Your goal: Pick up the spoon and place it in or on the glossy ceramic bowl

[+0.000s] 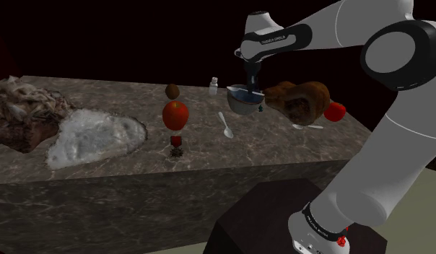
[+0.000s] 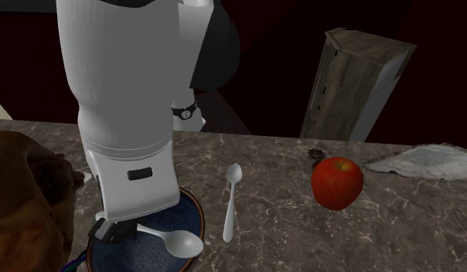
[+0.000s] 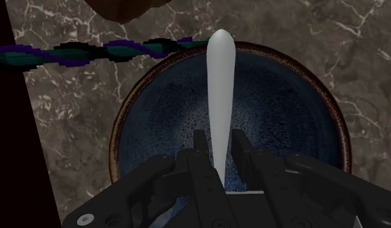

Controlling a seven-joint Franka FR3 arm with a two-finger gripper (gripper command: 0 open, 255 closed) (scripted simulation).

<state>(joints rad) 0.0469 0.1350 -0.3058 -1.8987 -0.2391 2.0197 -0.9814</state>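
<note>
Arm: fat white rounded links w/ black joint bands; the black band nr the wrist has small white lettering, the base a black ring w/ white marks and a red knob at its 4 o'clock. One white link has a dark rect. inset + thin seam lines. Gripper all black, angular, w/ blocky fingers and a round screw at 7 o'clock of its body.
</note>
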